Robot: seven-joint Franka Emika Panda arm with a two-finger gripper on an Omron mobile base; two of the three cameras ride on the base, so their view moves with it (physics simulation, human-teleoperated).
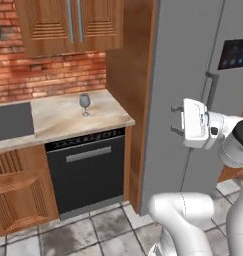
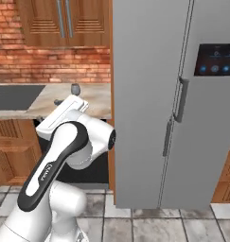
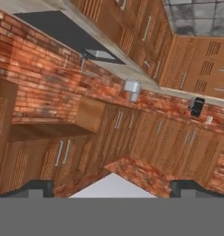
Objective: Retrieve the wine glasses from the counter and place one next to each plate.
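Holding my jaws apart, well clear of the wine glass [image 1: 85, 104] on the counter [image 1: 63, 119]; light, fragile, best gripped by its bowl.

From behind the arm's left we look forward and down at the counter's [image 1: 68, 117] right end; from its right, more squarely at the fridge [image 2: 154, 94]. Both share counter, brick wall [image 1: 38, 75] and fridge, at middling range. The hand camera views distant cabinets [image 3: 145, 133] rolled over.
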